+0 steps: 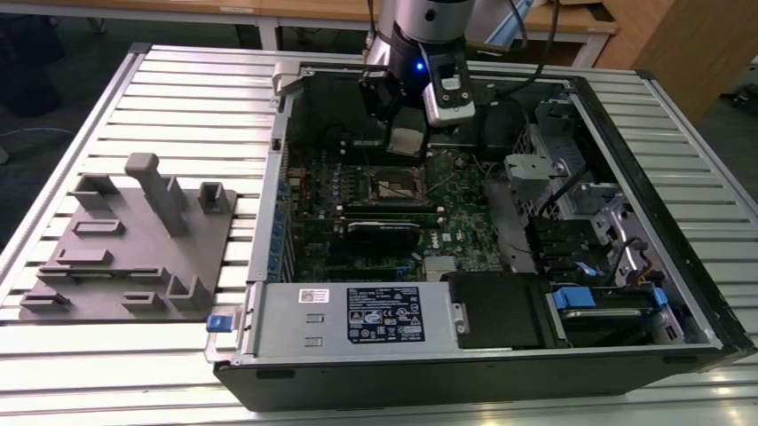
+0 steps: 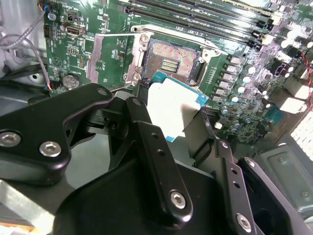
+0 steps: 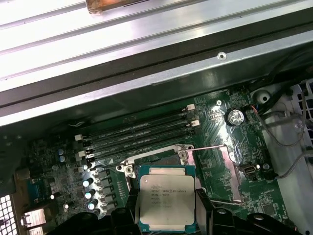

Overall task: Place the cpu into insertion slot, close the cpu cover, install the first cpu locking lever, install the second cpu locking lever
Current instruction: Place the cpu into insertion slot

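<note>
Closest to the lens in the second wrist view, the black gripper (image 2: 173, 111) has its fingers (image 2: 142, 105) drawn in narrow on two opposite edges of the cpu (image 2: 178, 105), whose pale top faces that camera. The chip hangs just above the green motherboard (image 2: 230, 98) and close beside the insertion slot (image 2: 171, 61), not yet in it. The first wrist view looks onto the silver top of the chip, with the long black memory slots (image 3: 137, 132) beyond.

In the exterior view the gripper hangs inside the open computer case (image 1: 663, 133), and the socket lies at six o'clock from it, near. The power supply (image 1: 355, 315) lies farther along that six o'clock line, and a grey fixture plate (image 1: 130, 248) rests on the slatted table (image 1: 177, 98) at nine o'clock from the case.

The cpu cover (image 2: 96, 56) is swung open beside the socket, and a thin wire locking lever (image 2: 186, 43) is raised across the socket's far edge, so the socket appears open to receive the chip.

Done well, this placement probably means squaring the chip to the socket's rim first, then lowering it flat and straight. Sliding it sideways could bend the contact field. The fingers likely need to clear the open cover and lever, and to let go only once the chip sits level.
</note>
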Controlling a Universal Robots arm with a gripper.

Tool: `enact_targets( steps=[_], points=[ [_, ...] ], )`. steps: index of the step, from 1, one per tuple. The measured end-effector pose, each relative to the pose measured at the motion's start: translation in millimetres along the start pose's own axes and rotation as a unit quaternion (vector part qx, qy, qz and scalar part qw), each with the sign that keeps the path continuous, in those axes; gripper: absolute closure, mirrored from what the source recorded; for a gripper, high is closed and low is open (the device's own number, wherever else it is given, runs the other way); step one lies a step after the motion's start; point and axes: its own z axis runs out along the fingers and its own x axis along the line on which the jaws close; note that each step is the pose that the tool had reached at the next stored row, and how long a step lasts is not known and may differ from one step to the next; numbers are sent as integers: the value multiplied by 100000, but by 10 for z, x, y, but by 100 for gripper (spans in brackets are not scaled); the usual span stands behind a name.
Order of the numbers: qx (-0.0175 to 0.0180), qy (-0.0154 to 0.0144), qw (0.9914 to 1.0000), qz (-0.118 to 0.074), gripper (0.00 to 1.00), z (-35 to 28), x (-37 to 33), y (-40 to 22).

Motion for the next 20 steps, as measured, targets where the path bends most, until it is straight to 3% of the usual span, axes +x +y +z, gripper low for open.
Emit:
enact_targets(
  steps=[4,9,20],
  points=[
    [-5,-17,100000,117,46,0,0,0],
    [-45,-210,99973,2298,46,2,0,0],
    [-47,-219,99972,2372,46,2,0,0]
  ],
)
